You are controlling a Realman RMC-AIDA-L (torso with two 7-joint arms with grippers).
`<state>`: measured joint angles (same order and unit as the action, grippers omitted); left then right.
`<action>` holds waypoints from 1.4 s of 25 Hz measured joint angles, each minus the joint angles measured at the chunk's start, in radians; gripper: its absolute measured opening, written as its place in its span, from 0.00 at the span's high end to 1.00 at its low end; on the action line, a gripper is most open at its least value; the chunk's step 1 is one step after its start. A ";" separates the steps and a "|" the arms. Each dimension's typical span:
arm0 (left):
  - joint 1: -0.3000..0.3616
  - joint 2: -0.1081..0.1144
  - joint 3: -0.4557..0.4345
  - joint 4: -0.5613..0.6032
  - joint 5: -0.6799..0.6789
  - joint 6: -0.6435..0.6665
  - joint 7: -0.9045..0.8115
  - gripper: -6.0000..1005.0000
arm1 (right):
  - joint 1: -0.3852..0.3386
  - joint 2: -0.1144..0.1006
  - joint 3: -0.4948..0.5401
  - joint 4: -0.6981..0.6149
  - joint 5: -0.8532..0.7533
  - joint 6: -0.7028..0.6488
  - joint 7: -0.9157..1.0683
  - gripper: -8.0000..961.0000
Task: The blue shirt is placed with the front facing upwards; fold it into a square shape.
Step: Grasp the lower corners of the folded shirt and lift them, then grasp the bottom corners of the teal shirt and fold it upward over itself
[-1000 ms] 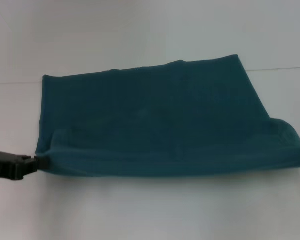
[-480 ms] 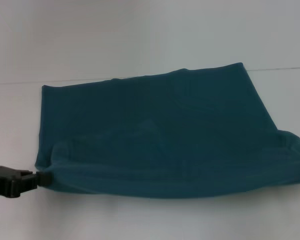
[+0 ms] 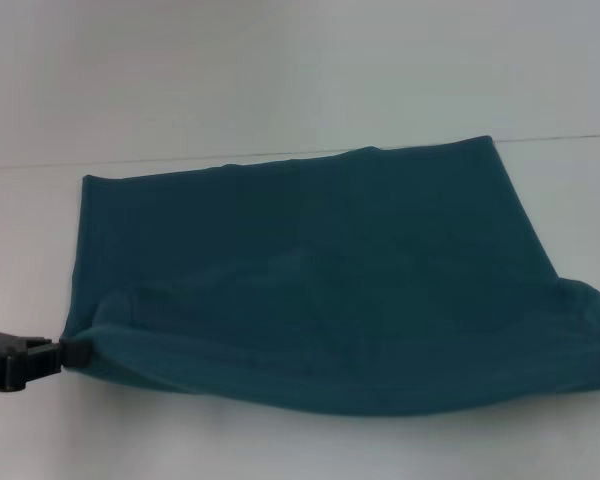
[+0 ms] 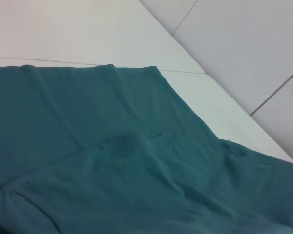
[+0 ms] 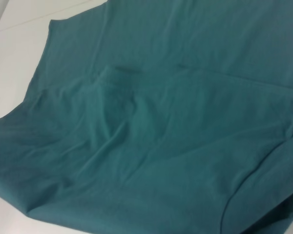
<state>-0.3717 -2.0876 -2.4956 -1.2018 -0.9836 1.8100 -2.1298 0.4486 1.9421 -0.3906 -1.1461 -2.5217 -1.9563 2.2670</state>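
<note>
1. A plain white table [image 3: 280,440] is filling the scene, with more of its top stretching beyond a seam at twelve o'clock.
2. Nearest, at about eight o'clock in the head view, the left gripper [image 3: 68,352] is reaching in from the edge and pinching the near left corner of the blue shirt [image 3: 320,270], jaws closed narrow on the cloth.
3. That corner is sitting right at the jaw tips, the rest spreading away toward two o'clock.
4. The near hem is arching up in a rounded roll, probably because both ends are being lifted to carry it over the far half.
5. The right gripper is out of sight; near four o'clock the hem is rising toward the frame edge.
6. Farther off, the plain back is lying flat.
</note>
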 joint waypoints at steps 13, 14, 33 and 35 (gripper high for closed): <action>0.005 0.005 -0.011 0.003 0.003 0.008 -0.005 0.99 | -0.062 0.004 -0.004 -0.030 0.076 -0.029 0.025 0.96; 0.006 0.005 -0.011 0.003 0.003 0.009 -0.006 0.99 | -0.065 0.006 -0.006 -0.030 0.076 -0.029 0.025 0.96; 0.036 0.003 -0.068 -0.010 0.004 0.047 -0.011 0.99 | -0.096 0.013 -0.025 -0.026 0.116 -0.033 0.043 0.95; 0.017 0.009 -0.065 0.005 0.004 0.038 -0.008 0.99 | -0.076 0.007 -0.015 -0.018 0.156 -0.028 0.052 0.95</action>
<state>-0.3544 -2.0787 -2.5609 -1.1971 -0.9800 1.8475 -2.1374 0.3725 1.9489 -0.4052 -1.1638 -2.3662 -1.9845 2.3186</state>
